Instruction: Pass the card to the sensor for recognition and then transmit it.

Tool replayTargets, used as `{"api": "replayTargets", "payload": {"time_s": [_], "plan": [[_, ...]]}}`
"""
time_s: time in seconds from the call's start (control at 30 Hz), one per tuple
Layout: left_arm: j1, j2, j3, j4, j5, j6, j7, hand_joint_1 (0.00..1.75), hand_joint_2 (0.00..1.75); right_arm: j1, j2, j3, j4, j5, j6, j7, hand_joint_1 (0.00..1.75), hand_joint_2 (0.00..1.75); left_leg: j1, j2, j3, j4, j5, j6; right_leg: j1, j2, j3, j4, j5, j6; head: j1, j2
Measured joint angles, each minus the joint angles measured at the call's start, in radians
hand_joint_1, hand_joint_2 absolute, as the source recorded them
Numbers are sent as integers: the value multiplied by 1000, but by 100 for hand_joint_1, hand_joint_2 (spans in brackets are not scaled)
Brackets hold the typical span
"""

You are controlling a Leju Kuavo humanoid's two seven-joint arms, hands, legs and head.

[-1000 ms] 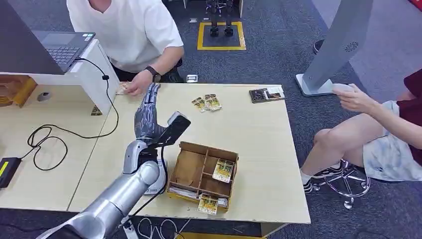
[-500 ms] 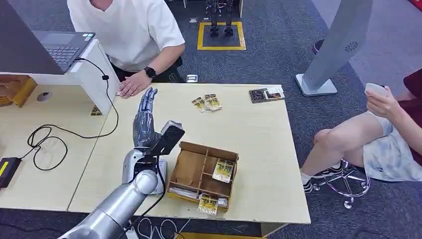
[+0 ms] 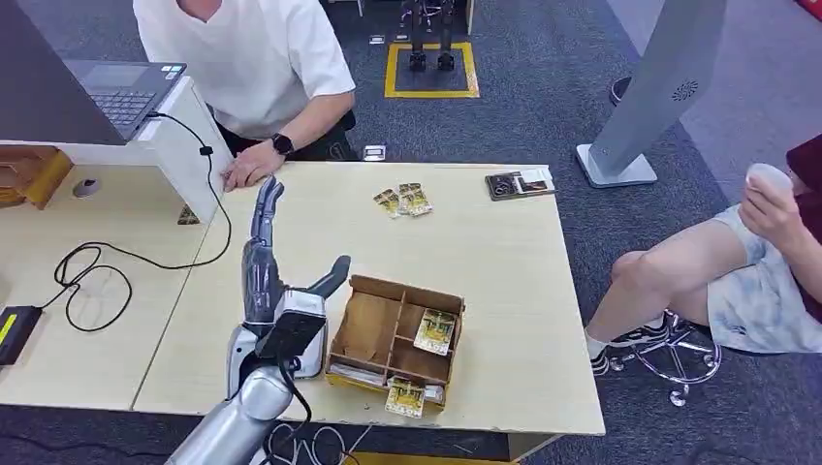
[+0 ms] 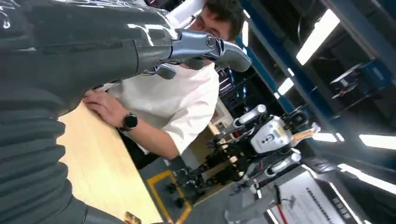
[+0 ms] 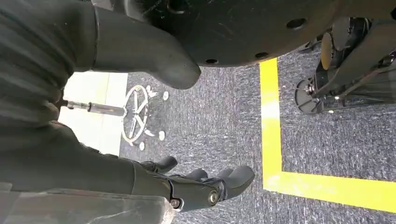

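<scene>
I'm holding the left hand [image 3: 267, 266] raised over the table [image 3: 504, 291], fingers stretched out and apart, gripping nothing; a black sensor [image 3: 291, 329] is sitting just below it near the wrist. The right hand [image 5: 201, 186] is hanging over the floor, fingers stretched out, also gripping nothing. I'm judging the handover as done and the arm as heading for the next card, so the next move is calling for a reach down into the wooden box [image 3: 361, 329] and a pinch on a card. Counting: one card [image 3: 435, 331] is lying in a box compartment, one card [image 3: 406, 396] at the box's front edge, two or three cards [image 3: 404, 201] loose farther up the table. Two persons are sitting near, one in white [image 3: 247, 58] with a hand on the table, where passed cards seem to be lying under it, though I cannot tell.
</scene>
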Motion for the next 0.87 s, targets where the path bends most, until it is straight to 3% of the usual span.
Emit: {"api": "replayTargets", "payload": {"time_s": [0.27, 0.47, 0.87], "plan": [[56, 23, 0, -50, -49, 0, -13, 0, 175, 1, 0, 0, 2, 0, 3, -4, 0, 175, 0, 0, 0, 0, 0, 0, 0, 0, 0, 0, 0, 0, 0, 0], [116, 38, 0, -60, -13, 0, -4, 0, 175, 4, 5, -15, 8, 0, 5, -21, 0, 175, 0, 0, 0, 0, 0, 0, 0, 0, 0, 0, 0, 0, 0, 0], [222, 57, -8, -123, -17, 0, -83, 0, 175, 6, 16, -38, 27, 0, 15, -22, 0, 175, 0, 0, 0, 0, -1, 0, 0, 0, 0, 0, 0, 0, 0, 0]]}}
